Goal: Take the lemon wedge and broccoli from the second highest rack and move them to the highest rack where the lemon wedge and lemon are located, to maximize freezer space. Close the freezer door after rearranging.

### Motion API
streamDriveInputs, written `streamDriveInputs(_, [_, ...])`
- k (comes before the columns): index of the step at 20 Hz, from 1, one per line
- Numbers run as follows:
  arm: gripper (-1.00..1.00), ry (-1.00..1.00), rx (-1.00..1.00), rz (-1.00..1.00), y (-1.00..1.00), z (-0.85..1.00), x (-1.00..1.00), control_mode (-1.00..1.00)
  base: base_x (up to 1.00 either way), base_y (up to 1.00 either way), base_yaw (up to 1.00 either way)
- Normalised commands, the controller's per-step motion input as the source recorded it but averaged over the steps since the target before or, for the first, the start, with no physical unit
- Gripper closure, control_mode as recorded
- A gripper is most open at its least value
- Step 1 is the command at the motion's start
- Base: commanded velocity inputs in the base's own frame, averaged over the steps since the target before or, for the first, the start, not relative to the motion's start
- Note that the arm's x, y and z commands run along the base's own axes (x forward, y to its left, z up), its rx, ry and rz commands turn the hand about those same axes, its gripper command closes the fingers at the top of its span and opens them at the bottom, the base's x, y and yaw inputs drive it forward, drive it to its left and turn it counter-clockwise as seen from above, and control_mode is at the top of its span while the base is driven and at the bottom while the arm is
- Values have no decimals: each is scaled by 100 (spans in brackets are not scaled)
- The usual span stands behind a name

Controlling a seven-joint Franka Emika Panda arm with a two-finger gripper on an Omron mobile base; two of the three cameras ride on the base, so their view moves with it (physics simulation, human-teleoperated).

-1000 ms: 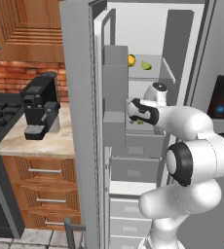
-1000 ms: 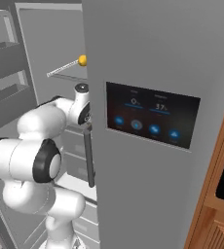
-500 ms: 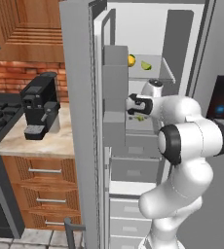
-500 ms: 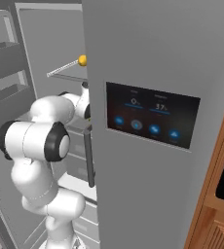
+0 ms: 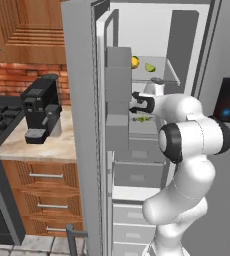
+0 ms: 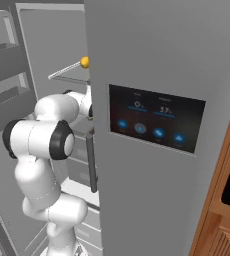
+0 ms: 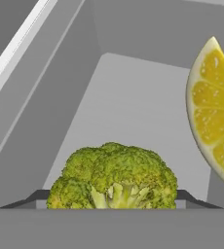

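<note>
Green broccoli (image 7: 113, 177) between gripper (image 7: 112, 197) fingertips, lemon wedge (image 7: 214, 112) beside

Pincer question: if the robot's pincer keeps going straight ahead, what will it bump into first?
Most likely the broccoli, which sits right between the pincer tips in the hand view. The lemon wedge lies off to one side.

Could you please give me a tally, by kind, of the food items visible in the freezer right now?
Broccoli: 1, between the finger tips on the second highest rack
Lemon wedges: 1, beside the broccoli
Lime wedges: 1, on the highest rack
Whole lemon: 1, on the highest rack
Total: 4
</note>
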Motion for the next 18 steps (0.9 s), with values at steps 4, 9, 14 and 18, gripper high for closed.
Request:
streamDriveInputs(4, [100, -7, 0, 0, 1, -56, 0, -100, 0, 0, 0])
streamDriveInputs(9, [100, -16, 0, 0, 14, -48, -28, -100, 0, 0, 0])
streamDriveInputs(14, [100, 0, 0, 0, 14, -4, -61, -100, 0, 0, 0])
streamDriveInputs(18, [100, -1, 0, 0, 20, 20, -77, -100, 0, 0, 0])
